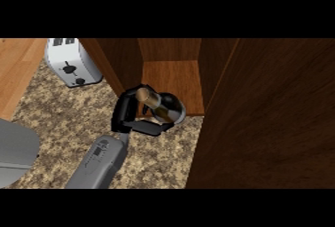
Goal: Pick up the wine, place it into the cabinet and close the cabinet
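Wine, a dark glass bottle with a brown neck (160, 106), is held at the front edge of the open wooden cabinet (171, 79), just over the lip of its shelf. One black hand (136, 116) on a grey forearm (101, 162) has its fingers and thumb curled around the bottle. This is the left arm. The cabinet's dark wooden door (268, 119) stands open on the right. A silver toaster (72, 62) stands on the speckled stone counter (59, 115), to the left of the cabinet.

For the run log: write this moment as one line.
phase: carrying | left hand: shut on wine bottle | bottle: at cabinet shelf edge | door: open | right hand: unseen
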